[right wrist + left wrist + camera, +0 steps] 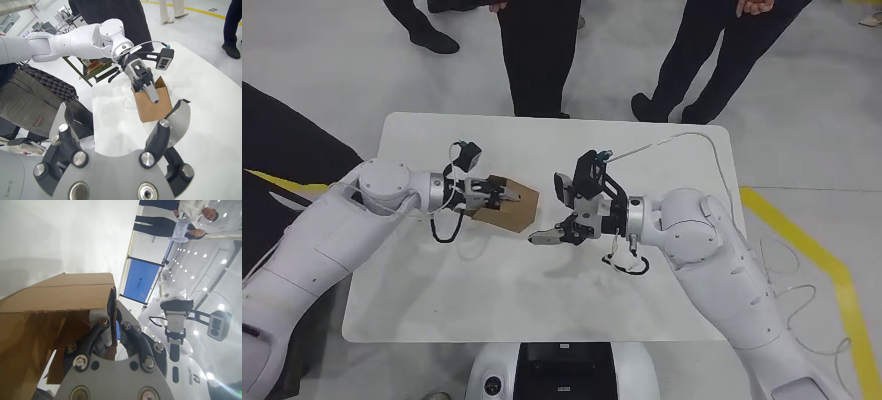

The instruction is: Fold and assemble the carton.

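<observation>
A white table [542, 295] lies beneath the left gripper [510, 193]; beyond that gripper, a green rack [102, 70] holds what may be cardboard scraps [93, 66].

- Bench [542, 300]: white flat-topped table, rect. w/ rounded corners, plain matte top. Stands on pale grey floor [802, 90].
- Right wrist view: bench [204, 79] top & one rounded corner visible, surface plain white.
- Brown cardboard carton [520, 206]: over bench middle, a bit toward left arm's side. Tilted, open end toward left arm.
- Carton wall clamped in left pincer [507, 197], one finger outside, other inside.
- Can't tell if carton's lower edge touches bench top or hangs above it.
</observation>
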